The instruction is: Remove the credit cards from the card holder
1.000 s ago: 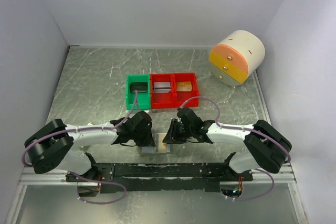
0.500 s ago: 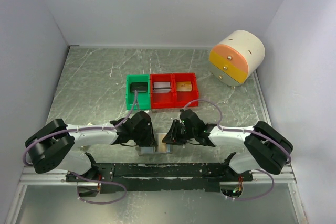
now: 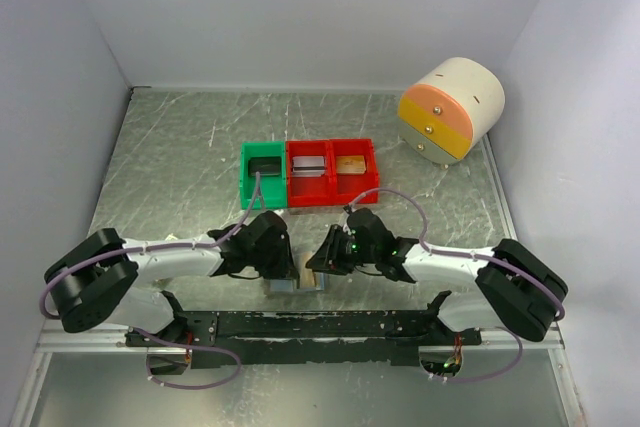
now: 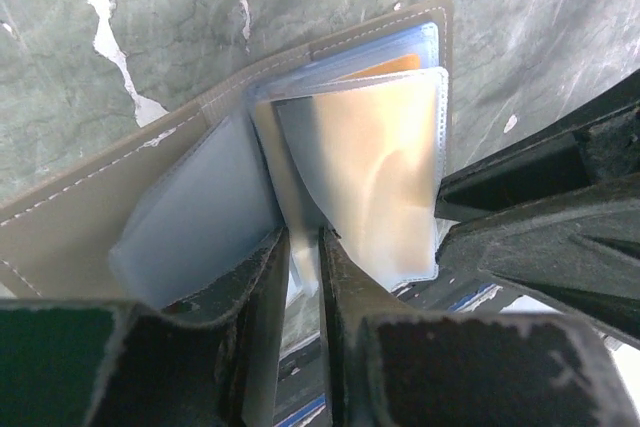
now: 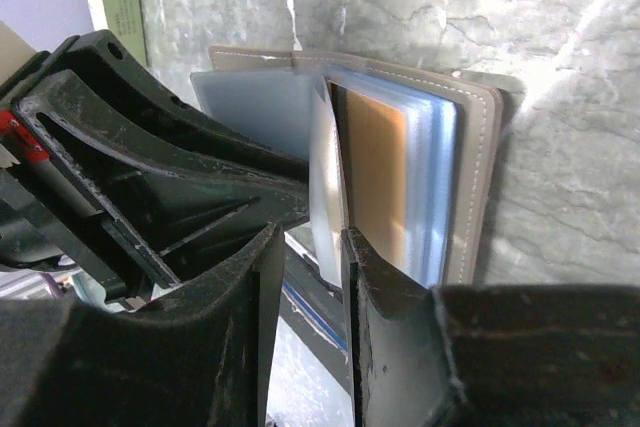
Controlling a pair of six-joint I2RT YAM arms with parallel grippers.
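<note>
Credit cards [image 5: 378, 187] are being sought in the card holder [image 5: 478, 177] by left hand [image 4: 305, 277] and right hand [image 5: 312, 247], both narrowly parted around pocket leaves [image 4: 370, 167], which risk being tugged instead.

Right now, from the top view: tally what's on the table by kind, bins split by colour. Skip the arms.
green bin: 1
red bins: 2
card holder: 1
round drawer unit: 1
small box: 1
Total: 6
The credit cards are not tallied: the pockets hide how many there are.
</note>
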